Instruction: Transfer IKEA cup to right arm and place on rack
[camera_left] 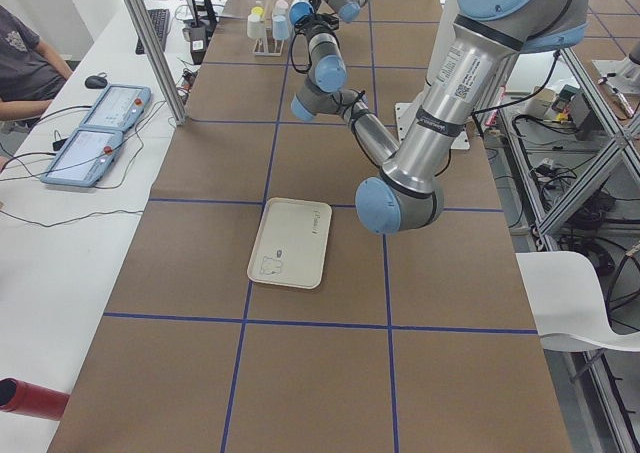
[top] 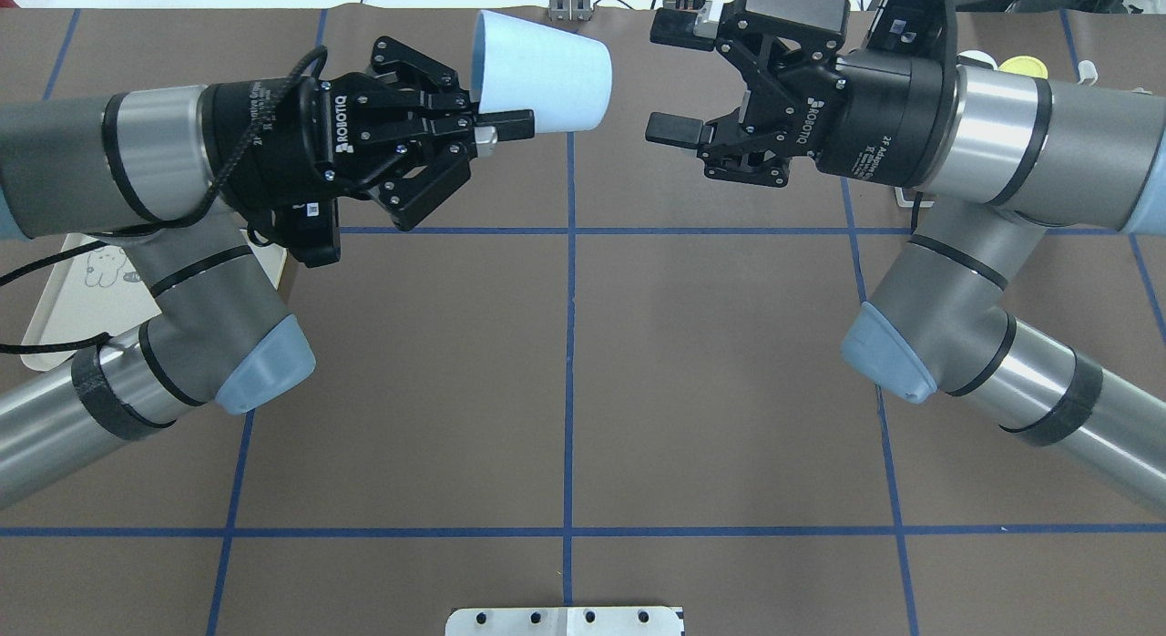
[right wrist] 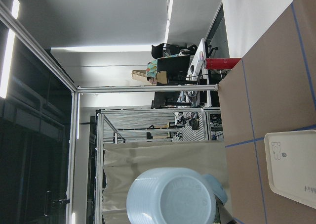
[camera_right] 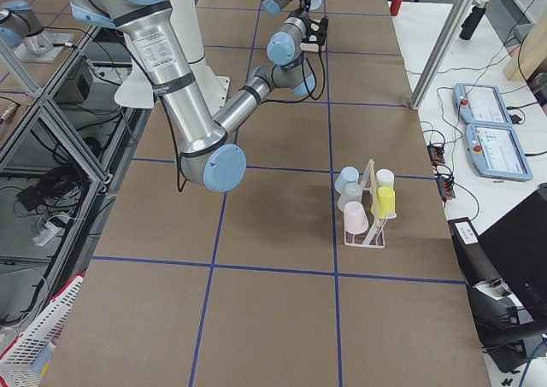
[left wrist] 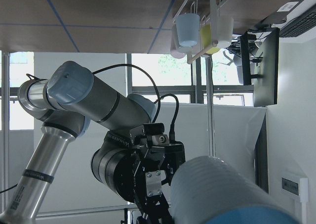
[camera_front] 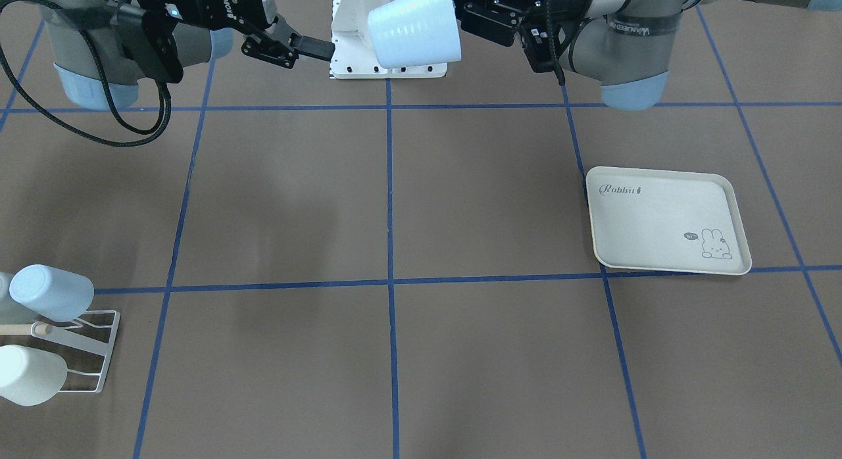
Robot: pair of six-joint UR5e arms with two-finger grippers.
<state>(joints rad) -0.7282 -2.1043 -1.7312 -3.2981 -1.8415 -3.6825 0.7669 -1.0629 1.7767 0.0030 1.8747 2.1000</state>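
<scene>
Lettering reads ROBOTIQ on both arms' black tooling and Rabbit on the tray (camera_front: 658, 212), and I see the left end effector (top: 496, 121) clamped on the rim of the pale blue cup (top: 547, 71), held above the surface (top: 729, 390), while the right end effector (top: 672, 76) gapes wide, facing it, not touching.
</scene>
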